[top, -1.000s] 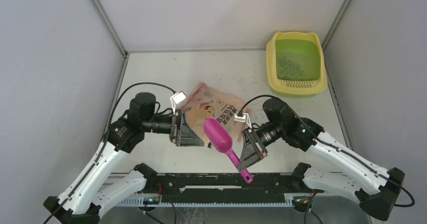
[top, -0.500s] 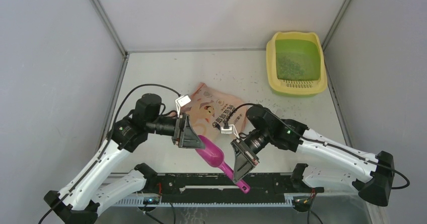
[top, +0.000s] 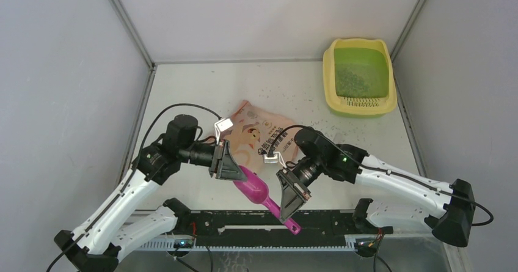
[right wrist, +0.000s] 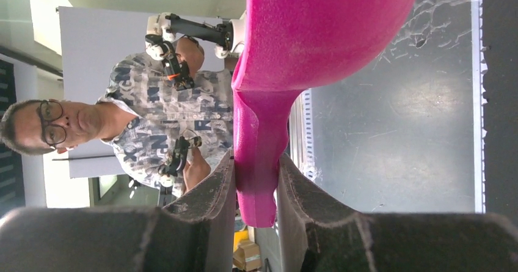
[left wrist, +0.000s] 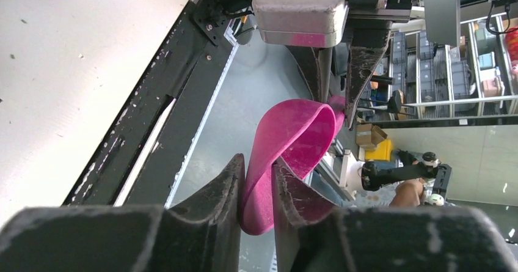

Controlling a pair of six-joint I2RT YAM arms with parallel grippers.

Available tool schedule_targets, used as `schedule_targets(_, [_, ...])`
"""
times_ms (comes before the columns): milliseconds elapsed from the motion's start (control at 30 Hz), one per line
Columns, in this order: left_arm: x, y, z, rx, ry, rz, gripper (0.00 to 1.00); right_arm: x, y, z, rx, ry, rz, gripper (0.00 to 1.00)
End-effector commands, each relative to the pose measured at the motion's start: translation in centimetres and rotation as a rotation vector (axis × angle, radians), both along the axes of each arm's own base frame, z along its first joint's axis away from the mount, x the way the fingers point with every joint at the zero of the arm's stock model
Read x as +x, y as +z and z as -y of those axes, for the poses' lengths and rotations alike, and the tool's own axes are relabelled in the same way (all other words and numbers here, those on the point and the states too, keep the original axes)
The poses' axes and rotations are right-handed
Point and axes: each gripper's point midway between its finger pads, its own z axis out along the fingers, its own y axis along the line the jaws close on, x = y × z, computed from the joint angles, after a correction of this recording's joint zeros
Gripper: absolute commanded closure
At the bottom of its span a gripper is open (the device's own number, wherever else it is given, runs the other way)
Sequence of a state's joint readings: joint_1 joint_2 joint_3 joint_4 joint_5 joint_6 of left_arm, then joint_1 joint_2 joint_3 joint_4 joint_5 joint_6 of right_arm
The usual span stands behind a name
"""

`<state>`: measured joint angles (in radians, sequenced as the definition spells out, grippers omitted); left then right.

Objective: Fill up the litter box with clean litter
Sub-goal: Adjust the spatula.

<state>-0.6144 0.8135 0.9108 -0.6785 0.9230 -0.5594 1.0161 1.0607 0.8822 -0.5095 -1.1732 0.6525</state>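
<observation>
- My left gripper [left wrist: 256,189] is closing on the thin wall of the scoop [top: 255,189], one finger inside the bowl's open end and one outside.
- My right gripper [right wrist: 256,186] is clamped on the scoop's handle, both pads pressed flat against it near its end.
- I hold the scoop between my two grippers, above the near edge of the table [top: 183,95]. Its bowl is towards my left and its handle slants down towards my bases.
- From my left wrist the bowl looks bare inside. I cannot see its whole floor.
- The bag [top: 259,131] lies flat on the table just beyond the scoop, between my arms.
- The litter box [top: 329,76] sits at the far right corner, well apart from both grippers, with its slotted step [top: 361,102] facing me.
- The litter [top: 351,76] lies as a thin patch in the green basin, with green showing around it.
- Stray grains are scattered on the table between the bag and the box.
</observation>
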Motion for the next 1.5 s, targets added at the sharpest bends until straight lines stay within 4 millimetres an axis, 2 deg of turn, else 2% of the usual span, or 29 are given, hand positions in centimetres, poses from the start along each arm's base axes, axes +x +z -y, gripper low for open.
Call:
schedule_targets(0, [-0.8,-0.4,-0.1,-0.008,-0.049,0.001,0.77,0.1,1.1,-0.4,0.07,0.028,0.018,0.97])
schedule_targets(67, [-0.8,-0.7,-0.1,0.003,-0.049,-0.001,0.96,0.3,1.2,-0.6,0.076,0.026,0.014,0.97])
schedule_targets(133, [-0.6,-1.1,-0.1,0.017,-0.041,-0.009,1.0,0.6,1.3,-0.7,0.078,0.02,0.01,0.95])
schedule_targets(200, [-0.2,-1.4,0.1,0.027,-0.023,-0.016,1.0,0.9,1.3,-0.8,0.071,0.011,0.012,0.88])
schedule_targets(267, [0.6,-1.4,0.6,0.018,0.003,-0.027,1.0,1.6,1.3,-0.8,0.061,-0.015,0.014,0.76])
schedule_targets(367, [1.9,-1.3,1.5,0.004,0.045,-0.044,1.0,3.4,1.2,-0.5,0.046,-0.091,0.018,0.69])
schedule_targets(500, [3.9,-0.3,2.8,-0.039,0.096,-0.057,1.0,6.8,0.7,0.5,0.013,-0.243,0.029,0.6])
schedule_targets(600, [5.5,0.6,3.7,-0.066,0.134,-0.066,1.0,8.3,0.8,1.1,0.008,-0.318,0.037,0.53])
schedule_targets(700, [6.8,1.4,4.6,-0.095,0.158,-0.083,1.0,9.7,0.7,1.4,-0.007,-0.386,0.042,0.5])
schedule_targets(800, [8.0,1.4,5.3,-0.102,0.178,-0.095,1.0,11.1,0.1,1.6,-0.027,-0.448,0.038,0.49])
schedule_targets(900, [9.2,1.6,5.5,-0.125,0.208,-0.112,1.0,13.3,-0.8,2.4,-0.062,-0.553,0.036,0.46])
schedule_targets(967, [9.9,2.0,5.4,-0.145,0.233,-0.117,1.0,15.2,-1.2,3.6,-0.064,-0.646,0.031,0.41])
schedule_targets(1100, [11.8,1.9,5.0,-0.153,0.298,-0.128,1.0,18.7,-1.2,6.8,-0.013,-0.832,0.008,0.19])
schedule_targets(1133, [12.4,1.8,4.8,-0.156,0.316,-0.133,1.0,19.3,-1.2,7.3,-0.004,-0.868,0.009,0.17])
schedule_targets(1167, [12.9,1.6,4.7,-0.157,0.334,-0.143,1.0,19.6,-1.1,7.6,0.007,-0.898,0.016,0.13])
schedule_targets(1267, [14.2,1.4,4.5,-0.158,0.383,-0.156,1.0,20.9,-0.6,8.3,0.051,-0.986,0.04,0.1])
schedule_targets(1467, [15.8,0.4,4.5,-0.154,0.467,-0.192,1.0,21.7,0.8,8.5,0.178,-1.104,0.065,0.09])
